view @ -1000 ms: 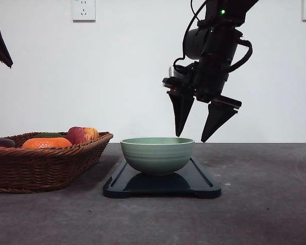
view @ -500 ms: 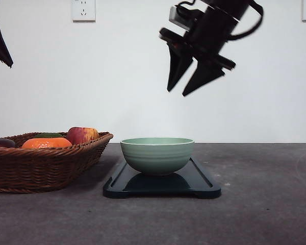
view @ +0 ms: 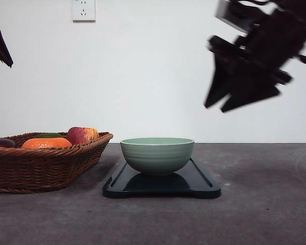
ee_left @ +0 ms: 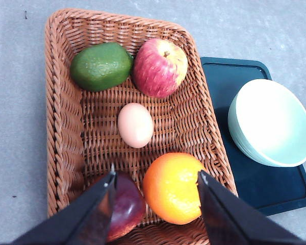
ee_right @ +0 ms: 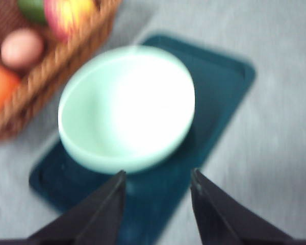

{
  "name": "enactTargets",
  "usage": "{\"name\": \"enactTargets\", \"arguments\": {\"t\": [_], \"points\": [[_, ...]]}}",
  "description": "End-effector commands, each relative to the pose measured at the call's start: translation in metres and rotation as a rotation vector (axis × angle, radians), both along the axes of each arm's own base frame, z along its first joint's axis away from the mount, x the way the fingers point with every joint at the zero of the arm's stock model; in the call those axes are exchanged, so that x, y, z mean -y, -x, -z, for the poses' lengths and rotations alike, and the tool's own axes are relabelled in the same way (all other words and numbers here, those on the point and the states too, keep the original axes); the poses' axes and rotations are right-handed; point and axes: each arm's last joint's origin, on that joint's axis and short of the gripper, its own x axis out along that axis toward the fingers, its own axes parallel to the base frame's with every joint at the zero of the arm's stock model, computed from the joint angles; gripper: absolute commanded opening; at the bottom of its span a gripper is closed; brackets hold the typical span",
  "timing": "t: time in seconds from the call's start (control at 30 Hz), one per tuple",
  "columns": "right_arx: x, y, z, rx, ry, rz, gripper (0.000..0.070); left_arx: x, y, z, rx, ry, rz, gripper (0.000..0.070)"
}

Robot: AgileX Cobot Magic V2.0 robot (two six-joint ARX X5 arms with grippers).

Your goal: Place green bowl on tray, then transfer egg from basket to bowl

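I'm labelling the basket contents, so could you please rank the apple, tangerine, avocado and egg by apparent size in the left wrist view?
Largest to smallest:
1. tangerine, though it lies nearer the camera, so its lead is unsure
2. apple and avocado, too alike to separate
3. egg, clearly smallest

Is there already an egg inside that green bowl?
No, the green bowl on the tray is empty, and the egg lies in the basket among the fruit.
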Motion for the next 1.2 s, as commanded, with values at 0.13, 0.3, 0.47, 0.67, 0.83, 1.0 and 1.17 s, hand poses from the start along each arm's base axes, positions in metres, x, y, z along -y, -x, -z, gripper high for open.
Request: {"name": "enactTargets", "arguments": {"t": [0.13,0.3,0.47,0.67,0.83,1.0,1.17], "points": [[0.017,0.027,0.006,0.019,-0.032,0.034,0.0255,0.000,-0.003,-0.006,0.025,-0.002,0.011,0.0312],[0.025,0.044,0.002,0.007,-0.043,0.047,0.0261,0.004,-0.002,-0.006,0.025,0.000,0.027,0.0312],[0.028,0.049,-0.006,0.053,-0.055,0.041,0.0261,0.014,-0.011,-0.008,-0.003,0.023,0.043,0.0311],[0.028,0.050,-0.008,0.067,-0.063,0.040,0.0261,0.030,-0.041,0.000,-0.081,-0.010,0.063,0.0314],[0.028,0.050,-0.008,0.067,-0.063,0.040,0.0261,0.044,-0.073,0.012,-0.168,-0.108,0.048,0.0340],[0.028,0.050,-0.008,0.067,-0.063,0.040,0.0261,0.057,-0.103,0.027,-0.250,-0.180,0.037,0.0397],[0.028,0.050,-0.008,0.067,-0.063,0.040,0.0260,0.065,-0.125,0.042,-0.282,-0.209,0.038,0.0396]]}}
